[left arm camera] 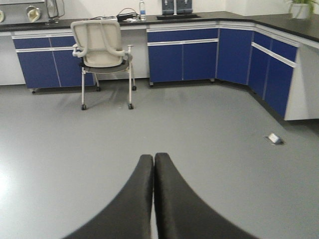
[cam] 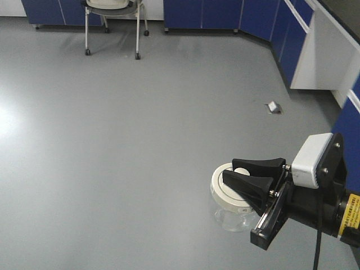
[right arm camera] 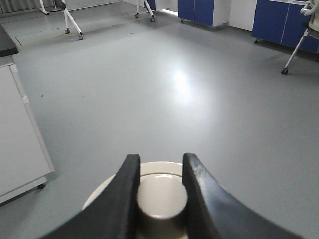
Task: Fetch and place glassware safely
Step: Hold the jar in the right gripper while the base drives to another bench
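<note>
Jar clear, lid white; right tool black; floor grey; cabinets blue.

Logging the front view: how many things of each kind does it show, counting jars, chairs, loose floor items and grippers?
Glass jar: 1
Wheeled chair: 1
Small floor object: 1
Right gripper: 1
Total: 4

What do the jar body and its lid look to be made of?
The jar body is clear, with the floor showing through it, so likely glass. The lid is opaque, smooth white: plastic or ceramic, cannot tell which.
</note>
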Tool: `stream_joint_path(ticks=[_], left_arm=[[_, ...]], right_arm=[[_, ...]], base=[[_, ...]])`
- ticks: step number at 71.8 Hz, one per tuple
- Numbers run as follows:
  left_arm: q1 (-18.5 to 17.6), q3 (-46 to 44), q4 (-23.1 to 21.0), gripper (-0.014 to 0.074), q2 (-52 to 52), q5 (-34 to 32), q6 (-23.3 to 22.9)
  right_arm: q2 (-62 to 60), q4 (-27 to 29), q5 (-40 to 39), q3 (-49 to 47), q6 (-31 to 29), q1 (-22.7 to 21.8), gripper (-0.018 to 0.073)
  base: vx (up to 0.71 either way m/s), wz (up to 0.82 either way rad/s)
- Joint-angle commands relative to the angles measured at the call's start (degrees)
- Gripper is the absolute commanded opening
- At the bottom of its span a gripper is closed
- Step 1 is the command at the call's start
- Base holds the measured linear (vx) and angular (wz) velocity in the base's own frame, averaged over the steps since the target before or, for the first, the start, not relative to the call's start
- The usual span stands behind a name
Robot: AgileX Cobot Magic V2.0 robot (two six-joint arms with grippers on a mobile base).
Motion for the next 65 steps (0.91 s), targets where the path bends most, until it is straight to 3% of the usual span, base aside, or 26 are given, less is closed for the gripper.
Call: stream_joint_path(ticks=[1, 65], left_arm=[[-0.15, -1.51, -0.11, -0.0007, 0.58, -4.08, -0.46], [-0.16, -1.51, -0.11, -0.0007, 0.6, -4.08, -0.46]], right_arm=[[-1.2, 3.22, -3.66, -1.63, -0.37, -0.33, -0.0003], [-1.2, 3.0, -3.78, -1.63, -0.37, -0.33, -0.0003]], base=[[0.71, 0.2], [0.73, -0.04]])
